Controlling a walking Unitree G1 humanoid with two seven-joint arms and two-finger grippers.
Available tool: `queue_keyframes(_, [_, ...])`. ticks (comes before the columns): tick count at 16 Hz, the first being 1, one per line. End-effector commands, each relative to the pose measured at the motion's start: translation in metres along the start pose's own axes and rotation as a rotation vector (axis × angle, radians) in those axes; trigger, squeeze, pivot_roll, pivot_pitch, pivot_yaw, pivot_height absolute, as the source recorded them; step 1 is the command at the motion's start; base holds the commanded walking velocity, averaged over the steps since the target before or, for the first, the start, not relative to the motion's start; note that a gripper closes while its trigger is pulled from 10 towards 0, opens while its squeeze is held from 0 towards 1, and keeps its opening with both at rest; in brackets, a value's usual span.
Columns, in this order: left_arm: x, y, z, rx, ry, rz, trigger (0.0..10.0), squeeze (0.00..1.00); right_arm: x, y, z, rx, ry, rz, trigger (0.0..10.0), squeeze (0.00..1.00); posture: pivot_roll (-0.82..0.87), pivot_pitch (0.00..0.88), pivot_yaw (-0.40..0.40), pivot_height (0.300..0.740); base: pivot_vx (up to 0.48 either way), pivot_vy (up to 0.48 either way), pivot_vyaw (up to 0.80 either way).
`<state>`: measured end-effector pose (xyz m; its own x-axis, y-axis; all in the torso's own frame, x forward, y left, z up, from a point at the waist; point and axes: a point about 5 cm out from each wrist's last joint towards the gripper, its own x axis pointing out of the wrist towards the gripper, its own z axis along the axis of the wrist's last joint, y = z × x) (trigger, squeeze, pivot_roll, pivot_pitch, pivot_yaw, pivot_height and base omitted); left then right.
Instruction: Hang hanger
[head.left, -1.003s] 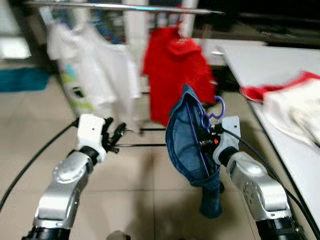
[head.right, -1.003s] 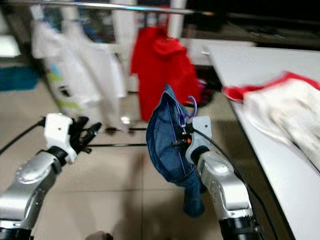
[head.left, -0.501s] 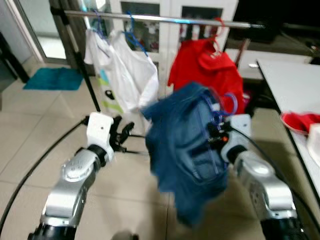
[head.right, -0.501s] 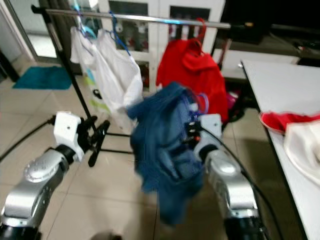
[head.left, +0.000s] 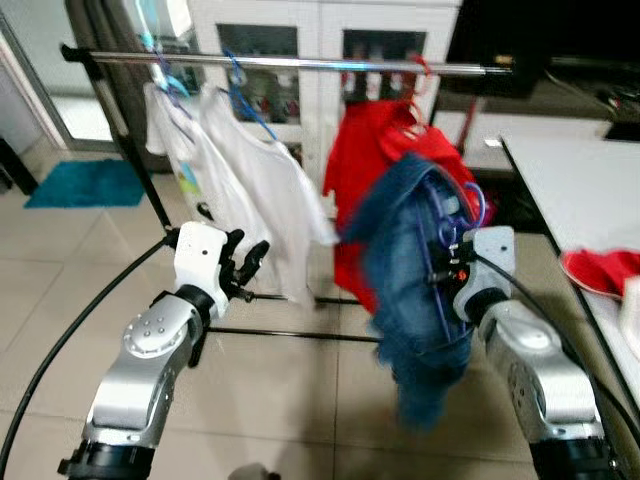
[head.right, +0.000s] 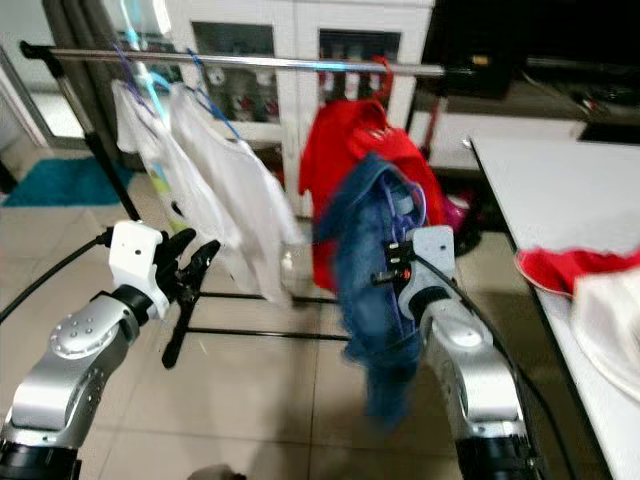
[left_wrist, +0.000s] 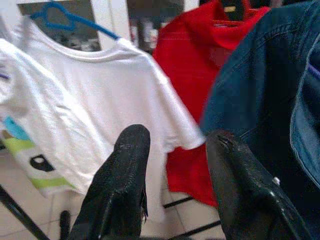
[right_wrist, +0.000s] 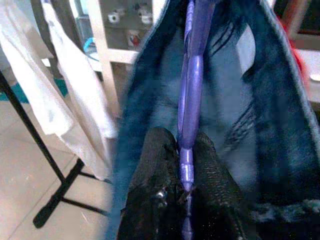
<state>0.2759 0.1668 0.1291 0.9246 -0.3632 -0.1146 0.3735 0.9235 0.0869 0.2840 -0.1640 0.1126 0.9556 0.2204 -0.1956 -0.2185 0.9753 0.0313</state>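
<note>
Swung closer to rail (head.left: 300, 64) since earlier frame; right gripper (right_wrist: 182, 165) clamped on purple hanger (right_wrist: 190, 75) carrying denim garment (head.left: 415, 290), near red shirt (head.left: 375, 150). Left gripper (left_wrist: 172, 165) spread wide, holding nothing. Risk: swaying denim snagging red shirt, hook missing rail.

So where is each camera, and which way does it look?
Left eye view: on the head, looking forward and down at the clothes rail; both silver arms show.
Right eye view: same head, same scene, same arms.
Left wrist view: along the open left gripper toward the white shirt.
Right wrist view: along the right gripper, shut on the purple hanger inside the denim garment.
Both eye views share the red garment.
</note>
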Motion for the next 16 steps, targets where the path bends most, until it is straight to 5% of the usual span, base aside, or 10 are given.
queue_keyframes(1, [-0.001, 0.004, -0.001, 0.010, 0.008, 0.004, 10.0, 0.00, 0.003, 0.009, 0.011, -0.016, -0.049, 0.044, 10.0, 0.00, -0.06, 0.046, 0.000, 0.740, 0.375, 0.000, 0.00])
queue_keyframes(11, [-0.013, -0.004, -0.008, 0.061, 0.068, -0.122, 10.0, 0.00, 0.006, 0.027, 0.018, -0.089, 0.094, 0.287, 10.0, 0.00, -0.05, 0.053, -0.017, 0.740, 0.376, 0.000, 0.00])
queue_keyframes(16, [-0.019, -0.008, -0.007, 0.061, 0.064, -0.168, 10.0, 0.00, 0.010, 0.036, 0.028, -0.091, 0.079, 0.258, 10.0, 0.00, -0.04, 0.049, -0.029, 0.740, 0.376, 0.000, 0.00])
